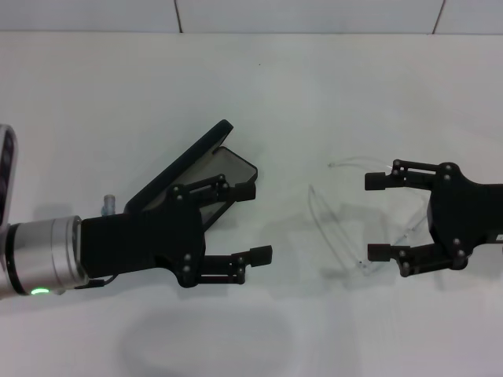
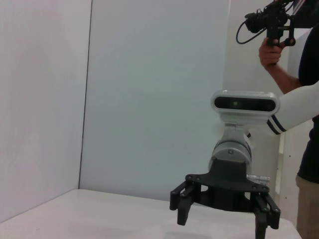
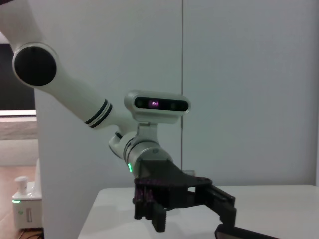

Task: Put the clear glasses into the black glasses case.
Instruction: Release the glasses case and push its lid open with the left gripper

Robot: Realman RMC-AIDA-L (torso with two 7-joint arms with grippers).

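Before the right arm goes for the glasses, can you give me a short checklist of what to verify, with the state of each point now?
1. Case open, lid up: ok.
2. Glasses lying free on the table, between the two grippers: ok.
3. Right gripper open, beside the glasses and not holding them: ok.
4. Left gripper open, in front of the case: ok.
5. Way from glasses to case free: not ok, the left gripper covers part of the case opening in the head view.
6. Glasses arms folded or spread: cannot tell, too faint against the white.
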